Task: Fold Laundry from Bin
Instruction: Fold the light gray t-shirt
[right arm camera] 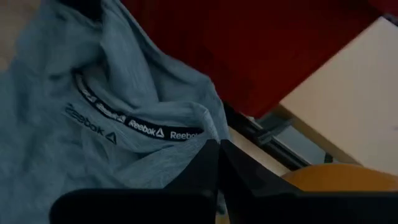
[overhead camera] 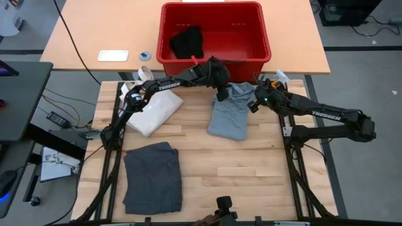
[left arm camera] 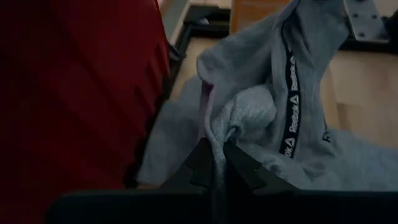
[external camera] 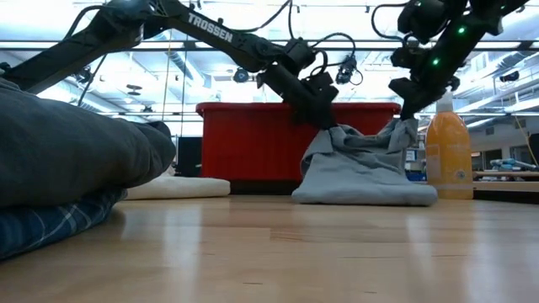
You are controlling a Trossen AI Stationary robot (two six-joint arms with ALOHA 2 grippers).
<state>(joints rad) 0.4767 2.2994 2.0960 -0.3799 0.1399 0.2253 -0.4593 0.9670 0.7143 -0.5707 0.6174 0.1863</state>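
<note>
Left gripper [overhead camera: 222, 95]: closed, pinching the upper left edge of the light grey piece [overhead camera: 230, 115]. Right gripper [overhead camera: 253, 102]: closed, pinching the same garment's upper right edge. Between the two grippers the fabric is lifted and bunched; its lower part rests on the counter [overhead camera: 239, 169], just in front of the bin [overhead camera: 215, 36]. A black piece [overhead camera: 187, 42] lies inside the bin. A dark charcoal-grey piece [overhead camera: 152, 176] lies folded at the counter's near left.
</note>
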